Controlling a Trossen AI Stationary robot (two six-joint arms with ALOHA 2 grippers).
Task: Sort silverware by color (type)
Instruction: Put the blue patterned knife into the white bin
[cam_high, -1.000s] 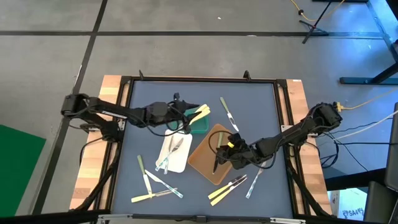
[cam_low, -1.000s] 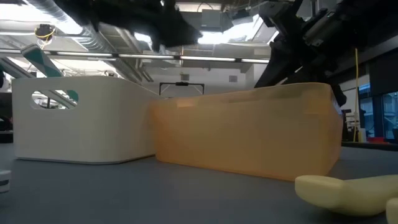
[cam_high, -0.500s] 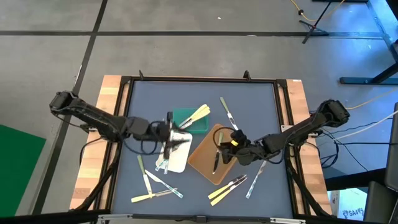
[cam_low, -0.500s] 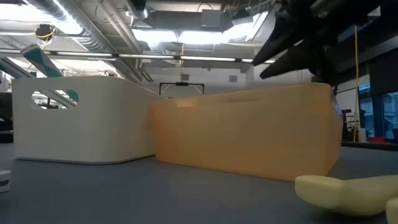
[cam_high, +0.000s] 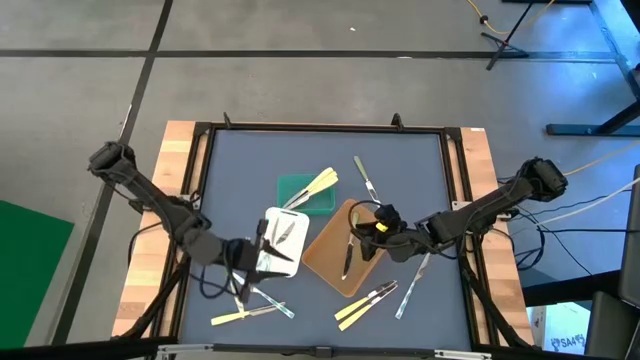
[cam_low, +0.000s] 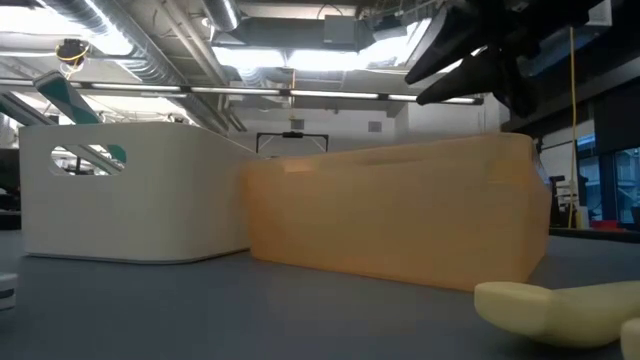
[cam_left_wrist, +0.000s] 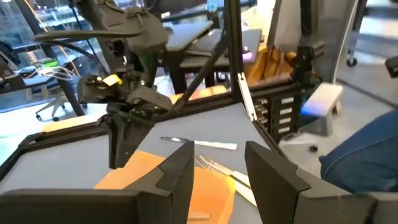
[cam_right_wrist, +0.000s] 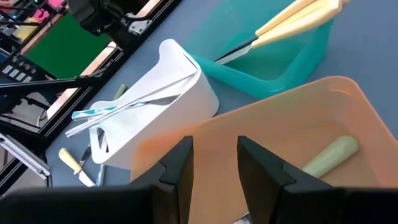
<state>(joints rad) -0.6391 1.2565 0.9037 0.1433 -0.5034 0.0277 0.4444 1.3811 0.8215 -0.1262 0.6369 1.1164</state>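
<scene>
Blue-grey matting covers the worktop, framed by wooden side rails. At the near left, loose silverware lies crossed on the mat: pale cream-yellow pieces and a metal one with a blue-and-white handle. Just above them the left gripper hovers at the near edge of the white tray; its fingers stand partly apart with nothing between them. The white tray holds several metal utensils with blue-and-white handles. Beyond it, the green tray carries cream-yellow utensils that stick out over its right rim. Right of centre sits the brown tray, with an olive-green-handled utensil lying inside. The right gripper is over this tray's right part, fingers partly apart and empty. One more utensil lies on the mat beyond the brown tray, and others are scattered near the tray's near right corner
</scene>
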